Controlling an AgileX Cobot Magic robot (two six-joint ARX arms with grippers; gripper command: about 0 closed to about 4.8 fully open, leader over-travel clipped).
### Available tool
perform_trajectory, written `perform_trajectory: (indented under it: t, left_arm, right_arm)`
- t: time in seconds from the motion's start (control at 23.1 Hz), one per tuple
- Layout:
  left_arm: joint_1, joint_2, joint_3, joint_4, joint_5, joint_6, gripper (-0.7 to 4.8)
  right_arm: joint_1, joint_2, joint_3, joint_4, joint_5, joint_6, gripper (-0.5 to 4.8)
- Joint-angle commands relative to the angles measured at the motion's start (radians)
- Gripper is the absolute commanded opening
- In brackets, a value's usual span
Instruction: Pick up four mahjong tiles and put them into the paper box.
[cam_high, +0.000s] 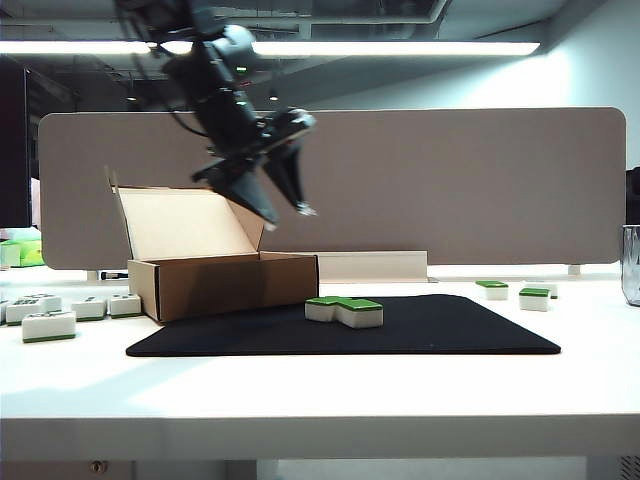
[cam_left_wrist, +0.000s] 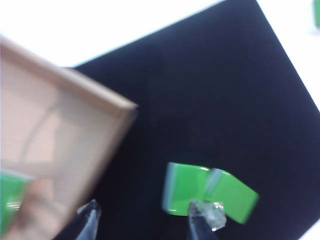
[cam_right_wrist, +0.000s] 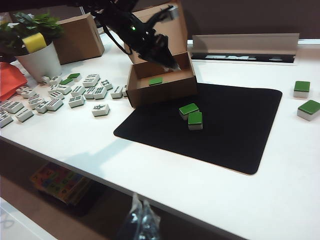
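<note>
Mahjong tiles (cam_right_wrist: 191, 114) — I count one green tile (cam_right_wrist: 155, 80) already in the paper box (cam_right_wrist: 162, 82) at upper centre of the right wrist view, two touching on the black mat (cam_right_wrist: 235, 125), more at far right. Left gripper (cam_high: 285, 212) hangs above the box's right edge, fingers apart and empty; the right gripper (cam_right_wrist: 141, 222) shows at that view's bottom edge — shut and empty — so I judge three to go.

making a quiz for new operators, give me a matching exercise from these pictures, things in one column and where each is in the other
Things:
1. left gripper
2. tile in box
3. tile pair
4. right gripper

Places:
A. on the black mat, touching each other
B. on the pale floor of the paper box
C. in the air above the box's right end, jaws apart, empty
D. high off the table's front edge, far from the tiles

Pairs: 1-C, 2-B, 3-A, 4-D
</note>
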Motion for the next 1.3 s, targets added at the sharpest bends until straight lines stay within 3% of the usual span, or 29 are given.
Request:
perform_trajectory:
  t: [0.04, 0.35, 0.73, 0.86, 1.08, 1.21, 1.3]
  left_arm:
    - [-0.043, 0.013, -0.004, -0.02, -0.055, 0.019, 2.23]
    - [-0.132, 0.094, -0.005, -0.04, -0.138, 0.042, 2.24]
    - [-0.142, 0.176, -0.006, -0.01, -0.203, 0.039, 2.23]
    - [-0.142, 0.178, -0.005, -0.007, -0.203, 0.039, 1.11]
    - [-0.138, 0.05, -0.004, -0.013, -0.204, 0.052, 1.08]
    - [-0.105, -0.021, -0.005, 0.07, -0.358, 0.151, 1.07]
    - [-0.052, -0.018, -0.006, 0.066, -0.375, 0.15, 1.08]
  right_arm:
    - [0.0, -0.012, 0.003, 0.011, 0.001, -0.003, -0.01]
    - [0.0, -0.012, 0.003, 0.01, 0.001, -0.003, -0.01]
    - [0.0, -0.012, 0.003, 0.01, 0.001, -0.003, -0.01]
    - [0.0, -0.012, 0.003, 0.01, 0.001, -0.003, -0.01]
    - [0.0, -0.012, 0.003, 0.01, 0.001, -0.003, -0.01]
    - [0.0, -0.012, 0.003, 0.01, 0.001, -0.003, -0.01]
    - [0.0, -0.012, 0.003, 0.01, 0.001, -0.003, -0.01]
